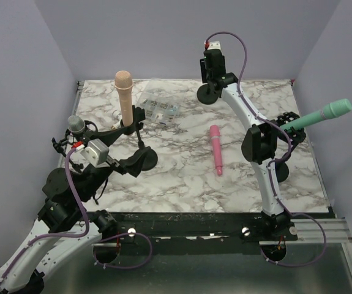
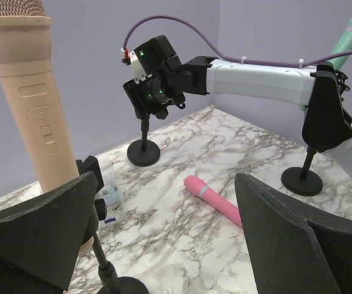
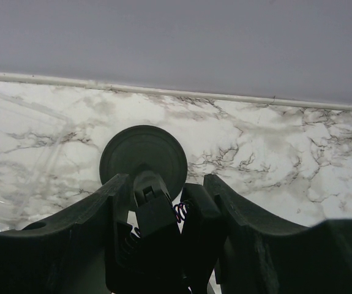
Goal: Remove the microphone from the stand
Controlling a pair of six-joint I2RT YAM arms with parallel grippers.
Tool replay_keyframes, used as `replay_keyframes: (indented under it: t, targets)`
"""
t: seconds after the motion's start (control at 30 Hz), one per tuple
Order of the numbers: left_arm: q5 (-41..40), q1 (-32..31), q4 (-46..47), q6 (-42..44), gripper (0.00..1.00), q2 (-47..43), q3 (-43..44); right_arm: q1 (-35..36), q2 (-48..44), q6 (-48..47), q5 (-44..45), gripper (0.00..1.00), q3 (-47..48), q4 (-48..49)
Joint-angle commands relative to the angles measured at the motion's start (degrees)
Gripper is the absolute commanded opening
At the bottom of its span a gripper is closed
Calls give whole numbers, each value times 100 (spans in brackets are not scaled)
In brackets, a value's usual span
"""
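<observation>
The beige microphone stands upright in its clip, far left. It looks light, stiff and smooth; we would hold its handle above the clip. The left gripper has its jaws apart. The right gripper straddles the far stand; clamped or not, we cannot tell.

Overhead, the top external camera looks down from above and behind the arm bases, facing the back wall and taking in the whole marble table. The left wrist camera sits high at the table's left, close beside the peach microphone, facing across toward the far right corner. The right wrist camera looks steeply down, very near, onto the far stand. All three views share that stand; the first two also share the pink microphone.
</observation>
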Motion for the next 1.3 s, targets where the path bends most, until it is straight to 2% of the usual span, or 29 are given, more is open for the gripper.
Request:
replay_keyframes:
  t: [0.0,0.23,0.3,0.53,0.63,0.73,0.83,0.93,1.0,1.1,1.17,1.27]
  targets:
    - [-332,-33,146,64,99,-45,-85,0,105,124,-224,41,225,319]
    - [-663,-28,243,64,99,-152,-207,7,-29,144,-513,93,367,119]
    - [-788,-24,280,73,99,-186,-243,13,-107,176,-663,100,474,-53]
    - [-1402,-28,369,65,99,-222,-364,241,-930,194,-745,100,368,-511]
    - [-1838,-28,376,69,99,-227,-385,556,-1604,256,-834,100,-204,-507]
    - [-2283,-28,379,99,99,-263,-392,958,-2384,438,-1202,100,-1164,-268]
    - [-2601,-21,420,82,99,-361,-444,1280,-3153,789,-2245,100,-2325,390]
    - [-2468,-20,478,99,99,-372,-462,1401,-3749,1268,-4027,100,-3386,1465]
    - [-2386,-19,355,6,99,-199,-349,1427,-4048,1540,-4959,100,-4134,2343]
    - [-2342,-19,-151,-395,99,320,161,1448,-4246,1769,-6097,100,-4771,3373]
    - [-2354,-13,-560,-655,99,698,647,1471,-4265,1807,-6600,100,-4976,3636]
    - [-2471,9,-961,-737,99,1175,1295,1505,-4342,1859,-6676,100,-5186,3711]
